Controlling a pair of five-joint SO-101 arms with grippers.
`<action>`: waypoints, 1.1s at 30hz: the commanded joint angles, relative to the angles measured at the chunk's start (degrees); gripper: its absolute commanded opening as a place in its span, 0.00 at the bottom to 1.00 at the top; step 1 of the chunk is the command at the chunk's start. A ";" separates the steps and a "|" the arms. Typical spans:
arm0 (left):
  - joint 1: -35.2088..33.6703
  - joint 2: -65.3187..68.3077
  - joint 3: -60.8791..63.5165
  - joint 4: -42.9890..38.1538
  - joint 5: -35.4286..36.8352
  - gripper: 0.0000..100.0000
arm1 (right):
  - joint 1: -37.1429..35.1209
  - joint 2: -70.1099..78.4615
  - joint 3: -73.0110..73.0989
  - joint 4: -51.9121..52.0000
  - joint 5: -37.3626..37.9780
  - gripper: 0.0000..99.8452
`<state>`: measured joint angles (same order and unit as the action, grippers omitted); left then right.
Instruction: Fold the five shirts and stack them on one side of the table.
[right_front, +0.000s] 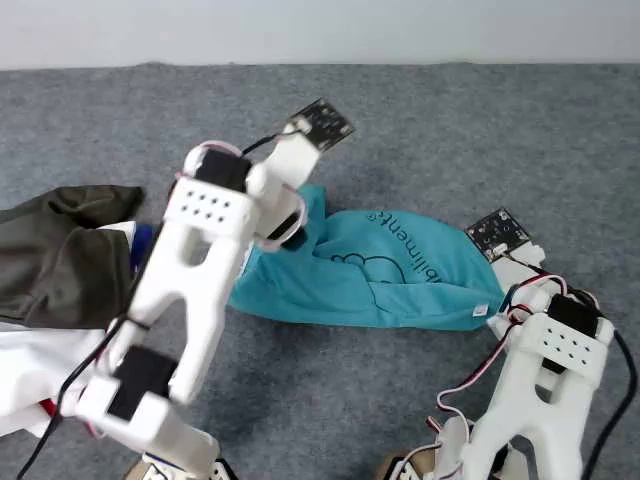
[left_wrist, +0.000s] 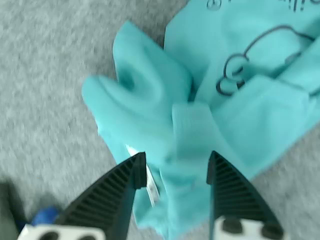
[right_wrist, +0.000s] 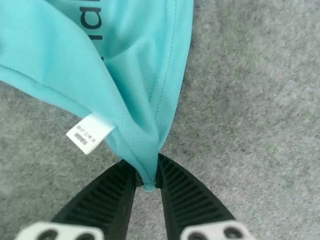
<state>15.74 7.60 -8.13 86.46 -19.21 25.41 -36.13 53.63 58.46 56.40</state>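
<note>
While a grey, carpet-textured desk (right_front: 480, 120) stretches under everything, a teal shirt (right_front: 380, 275) lies crumpled across its middle. Its printed side faces up, and it is drawn out lengthwise between the two arms. At the desk's left edge sits a heap of other clothes: a dark olive shirt (right_front: 50, 255) touching a white shirt (right_front: 30, 370), with a scrap of blue cloth (right_front: 142, 243) showing just beside them. The white left arm (right_front: 200, 280) leans over the teal shirt's bunched left end. Its black left jaws stand apart, straddling a raised fold of the fabric. The right arm (right_front: 545, 390) sits at the shirt's right end, where the right jaws are pressed together on a gathered corner of the hem. A small white label (right_wrist: 89, 132) hangs from the cloth just beside those jaws.
</note>
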 joint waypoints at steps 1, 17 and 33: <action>1.05 5.45 -11.03 2.81 0.62 0.21 | 0.40 -1.63 -0.79 1.01 0.44 0.01; 2.99 21.98 -33.45 14.15 0.18 0.06 | 0.40 -1.63 -0.88 0.92 0.44 0.01; -2.64 -0.79 -26.68 14.15 0.26 0.02 | 0.48 -1.63 -0.97 0.57 0.44 0.01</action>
<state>14.42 13.14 -37.49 99.03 -19.21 25.41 -36.13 53.63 58.90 56.40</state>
